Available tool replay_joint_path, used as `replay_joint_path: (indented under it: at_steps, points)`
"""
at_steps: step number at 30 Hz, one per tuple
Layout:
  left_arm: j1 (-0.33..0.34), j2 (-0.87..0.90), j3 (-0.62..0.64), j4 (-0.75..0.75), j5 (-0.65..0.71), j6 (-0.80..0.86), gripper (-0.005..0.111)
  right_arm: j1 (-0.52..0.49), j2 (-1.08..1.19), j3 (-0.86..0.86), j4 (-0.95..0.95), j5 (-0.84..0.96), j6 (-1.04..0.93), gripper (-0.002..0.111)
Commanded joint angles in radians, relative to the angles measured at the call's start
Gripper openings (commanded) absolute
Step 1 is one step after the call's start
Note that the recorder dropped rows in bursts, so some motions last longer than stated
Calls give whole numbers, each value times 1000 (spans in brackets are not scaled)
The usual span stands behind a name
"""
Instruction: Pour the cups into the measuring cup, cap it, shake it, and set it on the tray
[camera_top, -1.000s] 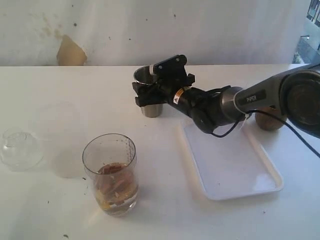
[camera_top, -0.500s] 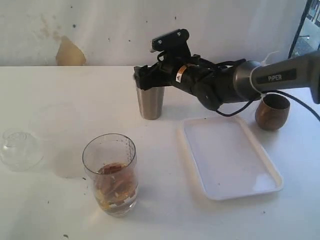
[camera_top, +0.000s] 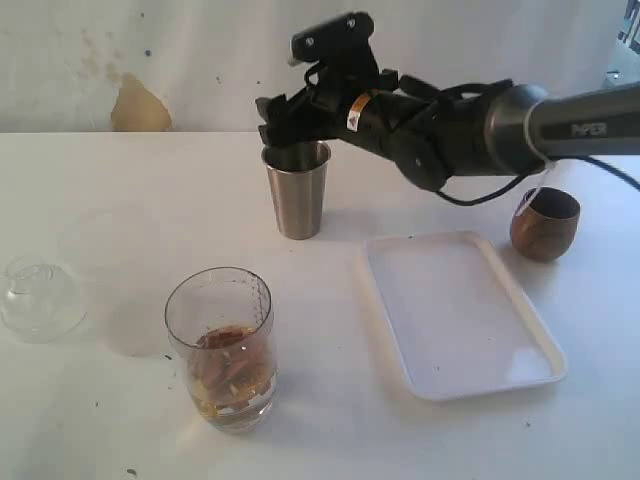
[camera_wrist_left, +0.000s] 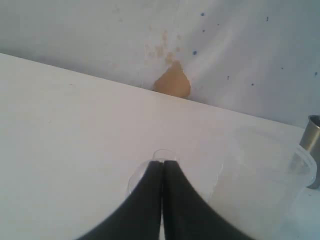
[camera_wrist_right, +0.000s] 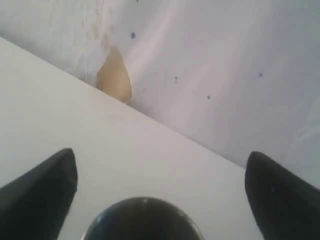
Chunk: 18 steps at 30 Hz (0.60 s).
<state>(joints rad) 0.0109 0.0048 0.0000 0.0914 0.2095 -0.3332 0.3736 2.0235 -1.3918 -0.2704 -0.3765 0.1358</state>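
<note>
Two risks, as I see it: the right gripper (camera_top: 295, 135), spread wide just above the steel tumbler (camera_top: 297, 195), could clip its rim and topple it, or grip too shallow and slip over the measuring cup (camera_top: 222, 345). Left gripper (camera_wrist_left: 161, 167) is pinched shut near the cap (camera_wrist_left: 172, 172).

- The white table (camera_top: 90, 430) holds it all.
- A steel cup (camera_top: 298, 200) stands upright.
- A measuring cup (camera_top: 228, 340) (brown stuff inside).
- A white tray (camera_top: 455, 320), with a wooden cup (camera_top: 543, 225) near it.
- A clear cap (camera_top: 38, 300), far left.
</note>
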Motion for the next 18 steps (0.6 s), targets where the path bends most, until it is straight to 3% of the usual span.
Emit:
replay_joint_path:
  at_steps: [1,5,9,12,18]
  points:
    - [1,-5,0,6,-15,-3,1,4,-121,-3,0,88,-1,57]
    - [1,-5,0,6,-15,-3,1,4,-230,-3,0,244,-1,25]
    - [1,-5,0,6,-15,-3,1,6,-343,-3,4,489,-1,3]
    - [1,-5,0,6,-15,-3,1,6,-432,1,8,607,-1,0]
    - [1,-5,0,6,-15,-3,1,50,-645,127,28,631,-1,0]
